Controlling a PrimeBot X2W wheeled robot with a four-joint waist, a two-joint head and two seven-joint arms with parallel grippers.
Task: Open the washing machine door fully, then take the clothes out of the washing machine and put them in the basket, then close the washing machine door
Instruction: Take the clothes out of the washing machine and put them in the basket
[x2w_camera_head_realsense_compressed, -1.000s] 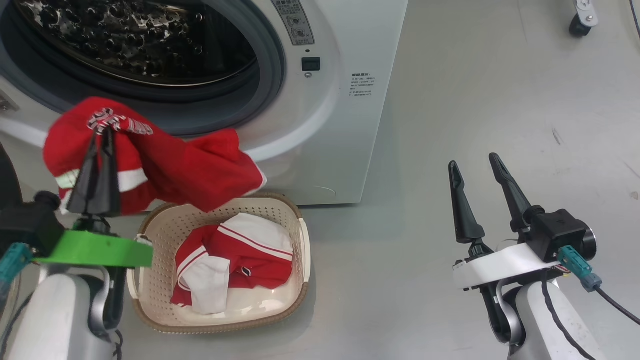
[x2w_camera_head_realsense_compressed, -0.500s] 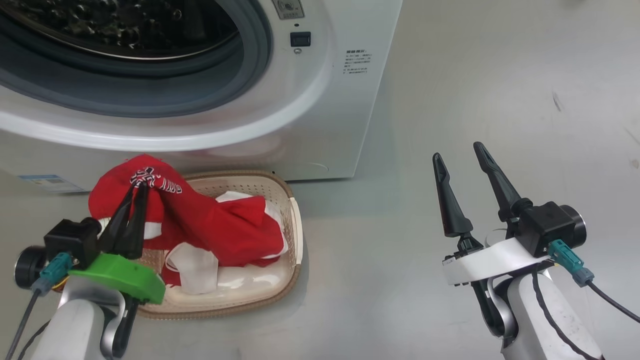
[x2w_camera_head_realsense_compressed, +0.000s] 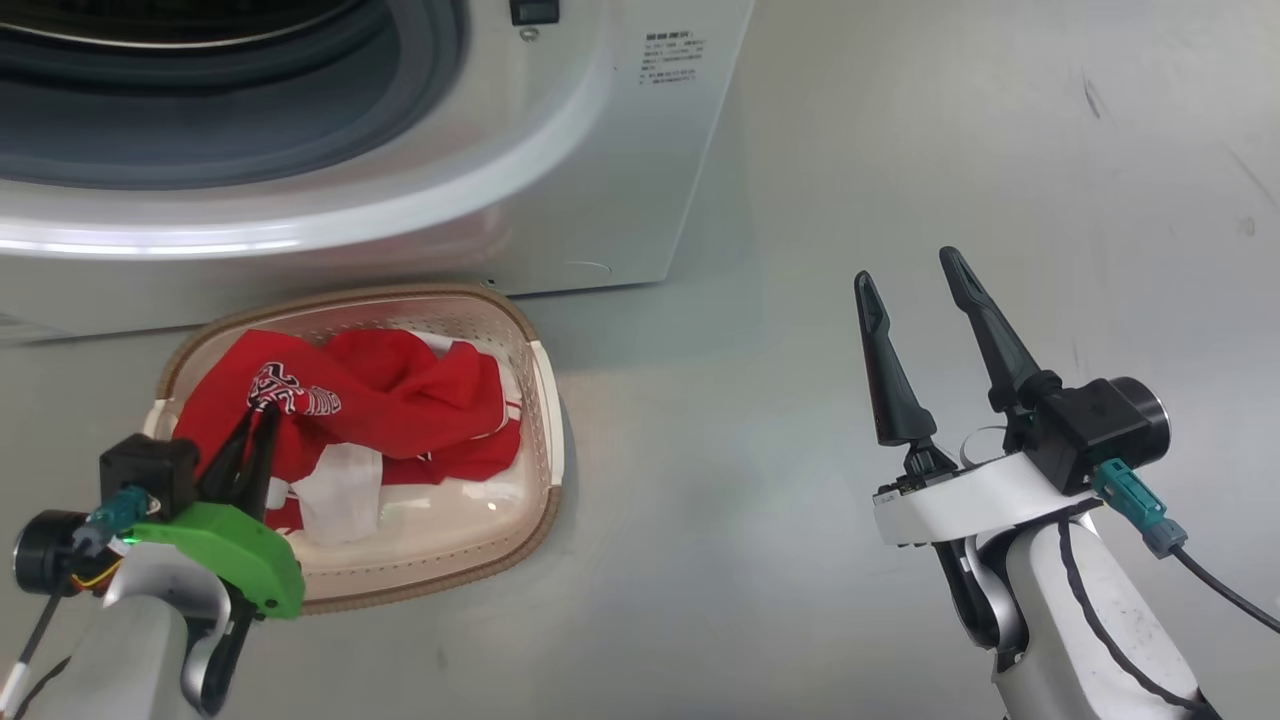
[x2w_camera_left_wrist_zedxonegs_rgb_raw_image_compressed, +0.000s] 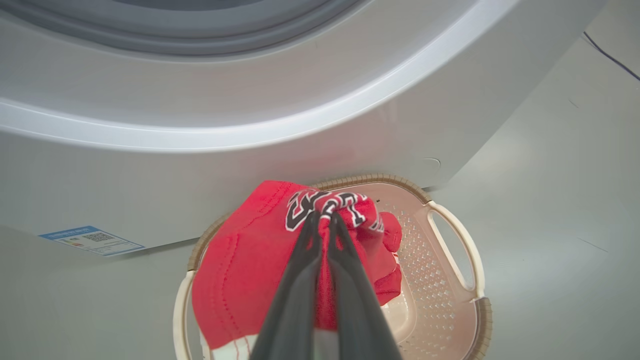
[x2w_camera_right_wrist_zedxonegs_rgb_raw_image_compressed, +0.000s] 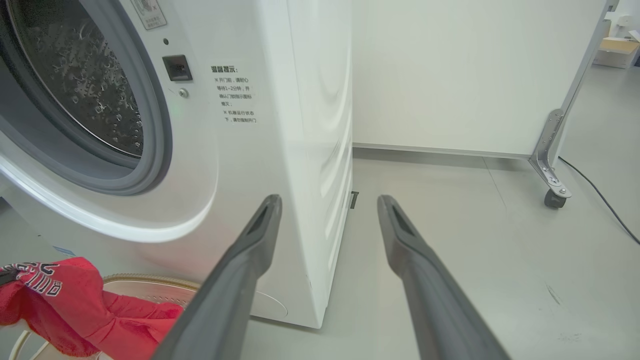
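Over the last second the left end effector (x2w_camera_head_realsense_compressed: 265, 412) has carried its red piece of the clothes (x2w_camera_head_realsense_compressed: 390, 390) down from in front of the porthole into the basket (x2w_camera_head_realsense_compressed: 545, 400). The head camera has tipped down as well, so the machine (x2w_camera_head_realsense_compressed: 600, 150) sits higher in that view than before. The right end effector (x2w_camera_head_realsense_compressed: 906, 266) keeps its place on the right. Its fingers are apart with nothing between them, over bare floor (x2w_camera_head_realsense_compressed: 760, 450) and well apart from the basket.

The left end effector's fingers are pressed together on a bunched fold of red fabric, right at the black-and-white logo (x2w_camera_head_realsense_compressed: 290, 390). In the left wrist view that fold sits over the basket's left half and hides part of the left rim, while the perforated bottom on the right side is bare. In the head view the clothes lie inside the basket: red cloth across the upper part, a white panel (x2w_camera_head_realsense_compressed: 340, 495) and white stripes lower down.

The basket stands on the floor just in front of the machine's lower front, below the porthole. The right wrist view looks into the porthole, showing the grey gasket (x2w_camera_right_wrist_zedxonegs_rgb_raw_image_compressed: 157, 125) and the dimpled steel drum (x2w_camera_right_wrist_zedxonegs_rgb_raw_image_compressed: 85, 75). A blue sticker (x2w_camera_left_wrist_zedxonegs_rgb_raw_image_compressed: 92, 239) sits low on the machine's front, left of the basket.
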